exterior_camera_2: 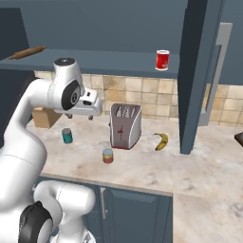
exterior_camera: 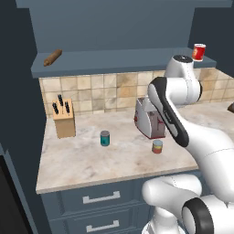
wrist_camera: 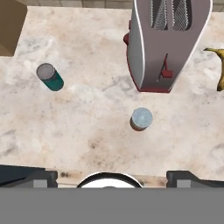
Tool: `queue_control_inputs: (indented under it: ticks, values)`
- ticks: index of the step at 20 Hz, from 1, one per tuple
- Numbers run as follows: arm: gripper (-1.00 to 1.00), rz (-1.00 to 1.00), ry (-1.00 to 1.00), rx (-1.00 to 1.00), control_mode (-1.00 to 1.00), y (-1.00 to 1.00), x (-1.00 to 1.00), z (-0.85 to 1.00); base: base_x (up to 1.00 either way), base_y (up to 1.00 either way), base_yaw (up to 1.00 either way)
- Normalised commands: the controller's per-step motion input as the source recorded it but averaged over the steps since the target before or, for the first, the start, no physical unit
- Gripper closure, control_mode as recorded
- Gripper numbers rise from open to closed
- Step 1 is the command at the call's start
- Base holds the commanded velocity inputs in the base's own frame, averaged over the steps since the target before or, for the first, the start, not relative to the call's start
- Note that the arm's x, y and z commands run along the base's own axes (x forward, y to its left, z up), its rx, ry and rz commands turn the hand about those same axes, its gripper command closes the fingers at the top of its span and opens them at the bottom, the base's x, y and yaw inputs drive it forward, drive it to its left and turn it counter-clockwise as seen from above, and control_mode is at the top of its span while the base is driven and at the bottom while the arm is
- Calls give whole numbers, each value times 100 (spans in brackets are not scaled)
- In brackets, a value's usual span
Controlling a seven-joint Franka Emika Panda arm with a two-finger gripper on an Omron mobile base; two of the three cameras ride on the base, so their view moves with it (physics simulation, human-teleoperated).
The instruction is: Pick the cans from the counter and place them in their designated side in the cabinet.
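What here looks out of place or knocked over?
Nothing is spilled or toppled. The teal can and the shorter can stand upright on the counter. Mildly odd: a rolling pin lies loose on the cabinet shelf, and a banana lies bare beside the toaster.

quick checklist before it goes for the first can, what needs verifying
1. Gripper empty and open: ok, finger tips wide apart, nothing between.
2. Short can upright, clear of the toaster: ok.
3. Teal can upright, standing free: ok.
4. Gripper lined up over a can: not ok, high above the counter.
5. Cabinet shelf has room: ok, between rolling pin and red can.
6. Designated side: cannot tell.
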Motion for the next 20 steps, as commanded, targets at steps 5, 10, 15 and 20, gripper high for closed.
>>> queue_control_inputs:
  ticks: [5, 10, 15, 20]
  values:
    - [-100, -1, 0, 0, -100, -6, 0, -15, 0, 0, 0]
    - [-100, -2, 0, 0, -100, -6, 0, -19, 0, 0, 0]
    - [-100, -1, 0, 0, -100, -4, 0, -22, 0, 0, 0]
    - [-100, -1, 0, 0, -100, -3, 0, -24, 0, 0, 0]
